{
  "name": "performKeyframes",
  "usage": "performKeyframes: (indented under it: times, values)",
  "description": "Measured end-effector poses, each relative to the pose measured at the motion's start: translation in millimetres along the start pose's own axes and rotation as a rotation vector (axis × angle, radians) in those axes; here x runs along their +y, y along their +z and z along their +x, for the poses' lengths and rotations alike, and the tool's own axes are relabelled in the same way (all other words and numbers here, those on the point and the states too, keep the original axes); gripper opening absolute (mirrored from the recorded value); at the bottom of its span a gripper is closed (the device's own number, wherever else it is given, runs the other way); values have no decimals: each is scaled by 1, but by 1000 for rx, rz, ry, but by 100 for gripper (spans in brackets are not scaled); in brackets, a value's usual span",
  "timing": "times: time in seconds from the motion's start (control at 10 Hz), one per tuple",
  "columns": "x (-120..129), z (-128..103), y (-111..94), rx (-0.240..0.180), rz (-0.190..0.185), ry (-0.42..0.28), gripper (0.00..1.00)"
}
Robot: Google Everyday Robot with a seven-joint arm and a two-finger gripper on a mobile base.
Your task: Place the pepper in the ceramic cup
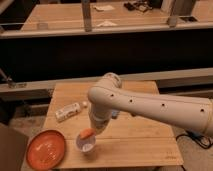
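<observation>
gripper: ok so the gripper (93, 129) hangs at the end of the white arm (150, 105), over the near-left part of the table and right above the cup. The pincer is clamped closed with the pepper right at its tip, so it looks pinched in there. Most of the fingers are tucked behind the wrist from this angle tbh.
pepper: small orange pepper (87, 133), lying roughly sideways over the far edge of the cup's mouth. Can't tell if it touches the rim or hangs just clear of it.
ceramic cup: little pale ceramic cup (86, 145), upright, close to the near edge of the table and left of centre.
orange plate: big flat orange plate (46, 150) at the near-left corner. It's just left of the cup, not touching it.
bottle: white oblong bottle (67, 112) on its side, further back and left of the cup, well apart from it.
arm: comes in from the right, humps up over the middle of the table, then bends down toward the cup.
table: light wooden table (145, 145) made of planks.
far side: a dark rail, then another wooden top (60, 15) beyond it.
</observation>
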Motion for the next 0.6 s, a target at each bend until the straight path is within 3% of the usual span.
performKeyframes:
  times: [0.6]
  values:
    - [0, -1, 0, 1, 5, -14, 1]
